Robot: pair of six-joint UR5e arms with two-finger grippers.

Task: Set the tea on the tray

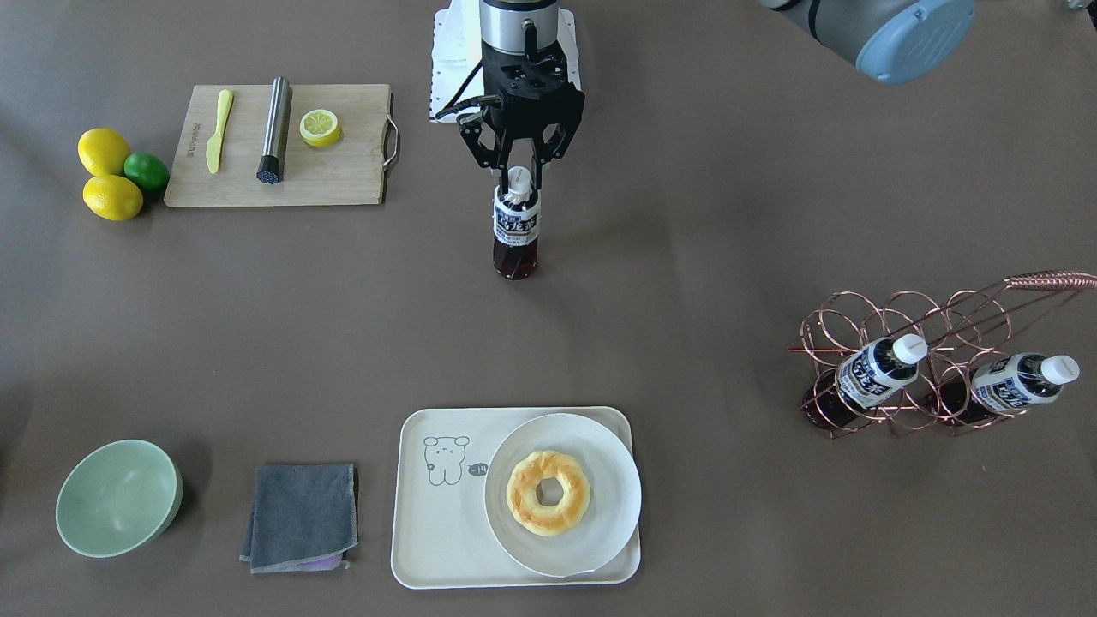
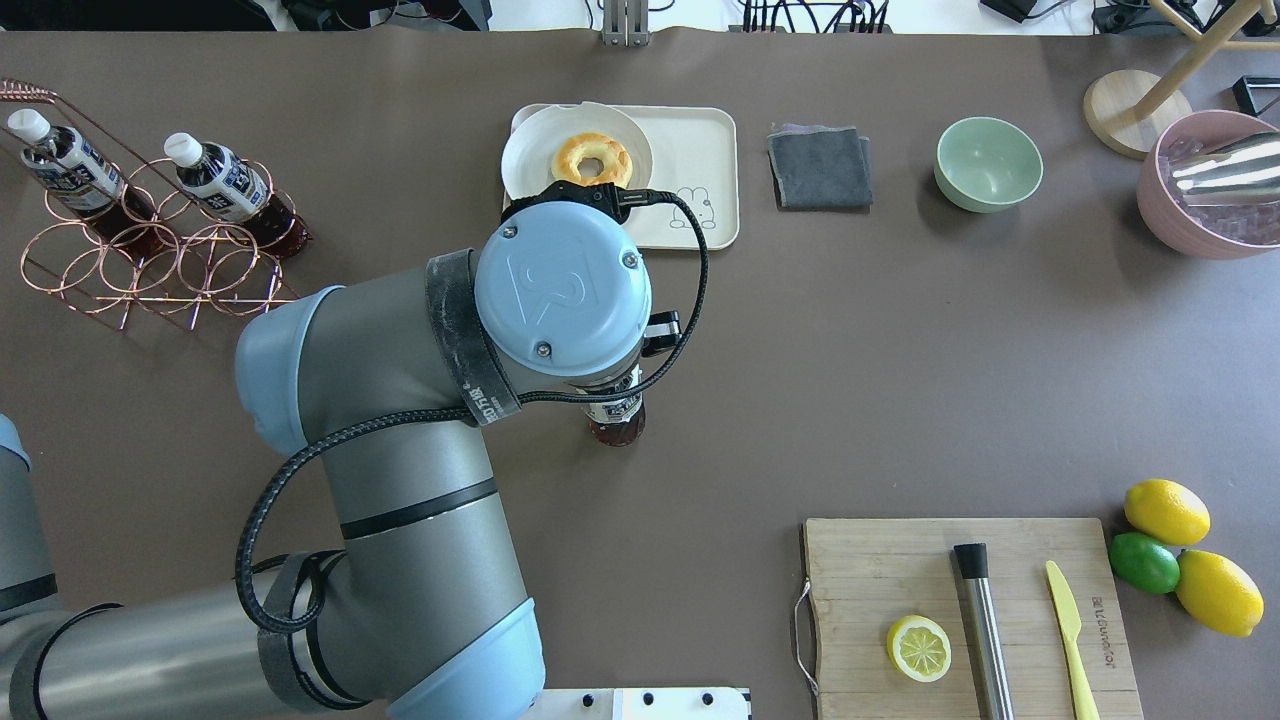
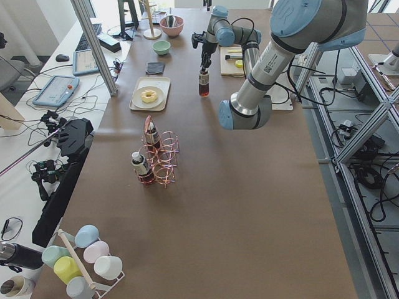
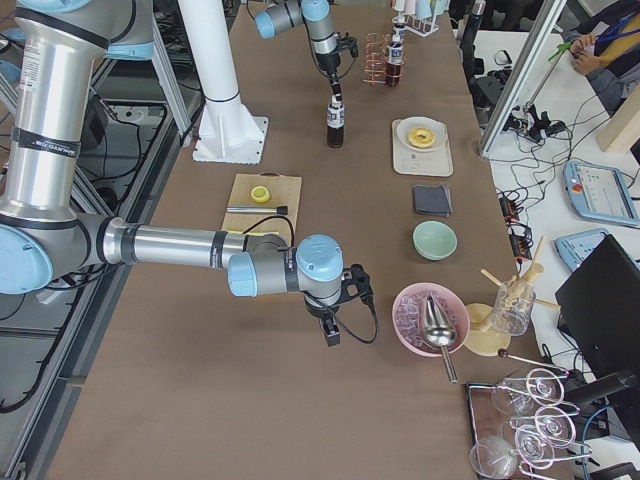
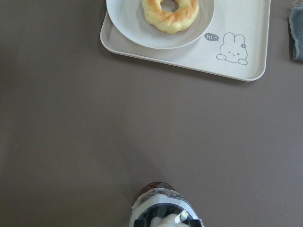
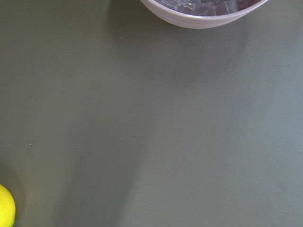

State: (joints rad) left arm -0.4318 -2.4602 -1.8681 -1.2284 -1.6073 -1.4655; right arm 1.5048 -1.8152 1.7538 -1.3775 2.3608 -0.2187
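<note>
The robot's left tool [image 1: 519, 178] pinched the white cap of the tea [image 1: 516, 230], which stood upright near the middle of the brown surface [image 1: 728, 214], well apart from the tray [image 1: 420, 548]. Whether the bottle's base rested on the surface or hung just above it could not be told. The cream tray lay along the side of the surface farthest from the robot, carrying a round plate [image 1: 608, 480] with a ring doughnut [image 1: 548, 493] on one half and its rabbit drawing uncovered on the other. Two matching bottles [image 1: 876, 372] lay tilted in a copper wire rack [image 1: 857, 319] on the robot's left side. The right tool [image 4: 331, 332] hung over the surface near a pink bowl [image 4: 402, 300]; whether it was spread or pressed together could not be told.
</note>
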